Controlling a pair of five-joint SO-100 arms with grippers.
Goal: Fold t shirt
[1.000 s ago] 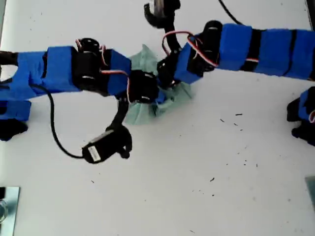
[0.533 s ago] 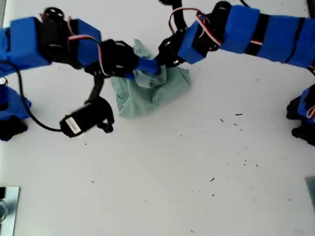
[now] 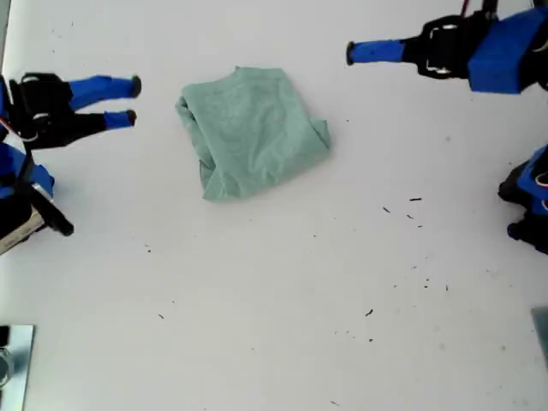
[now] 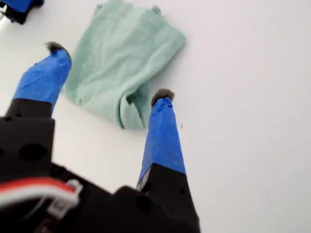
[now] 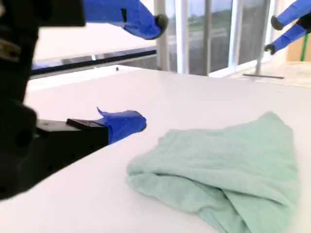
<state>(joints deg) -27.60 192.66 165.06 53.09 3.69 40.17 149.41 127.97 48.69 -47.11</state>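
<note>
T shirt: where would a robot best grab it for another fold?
On the t shirt, probably the puckered corner on the exterior view's right, approached from that side: a raised fold leaves an open gap there, while the opposite edge is a bulky rolled fold.

A white table (image 3: 282, 300) fills the exterior view. Small dark specks (image 3: 414, 199) are scattered over it, mostly toward that view's right and lower middle. A metallic, plate-like object (image 3: 15, 364) is cut off at the exterior view's lower left corner; its nature cannot be determined. In the second wrist view, tall windows (image 5: 214, 34) with pale upright frames are seen beyond the table's far edge, with a dark rail (image 5: 92, 60) beneath them.
</note>
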